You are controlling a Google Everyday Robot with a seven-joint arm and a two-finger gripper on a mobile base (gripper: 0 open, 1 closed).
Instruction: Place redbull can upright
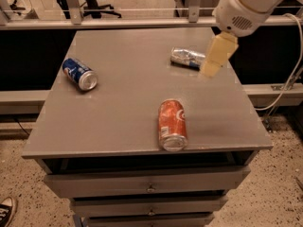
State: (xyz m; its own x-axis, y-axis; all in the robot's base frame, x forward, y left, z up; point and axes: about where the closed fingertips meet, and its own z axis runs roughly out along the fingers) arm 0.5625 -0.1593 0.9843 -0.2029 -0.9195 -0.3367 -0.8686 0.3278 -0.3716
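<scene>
Worktop [123,112]: grey and flat-topped, sitting over a stack of drawers [149,186] with small knobs.

The redbull can [186,56] is lying on its side in the far right part of the worktop, not upright. Its long axis is running roughly left to right. Silver body with blue patches showing.

The end effector [209,69] is cream-coloured and is hanging down from a white arm [246,6] that is entering at the upper right corner. It is pointing down and slightly left. In this view its lower part is covering the right end of the redbull can. Whether it is touching the can or hovering above it cannot be told. Whether the end effector is apart or together cannot be told either, since it is showing as one solid block.

Other items on the worktop, both also lying on their sides:
- A dark blue can [79,73] is resting near the left edge, well apart from the redbull can, with its silver end facing front right.
- An orange-red can [172,124] is resting near the front edge, right of centre, with its end facing the camera.

Surroundings: a cable [289,74] is hanging at the right. A shoe [5,210] is showing at the lower left on the speckled floor [279,183].
</scene>
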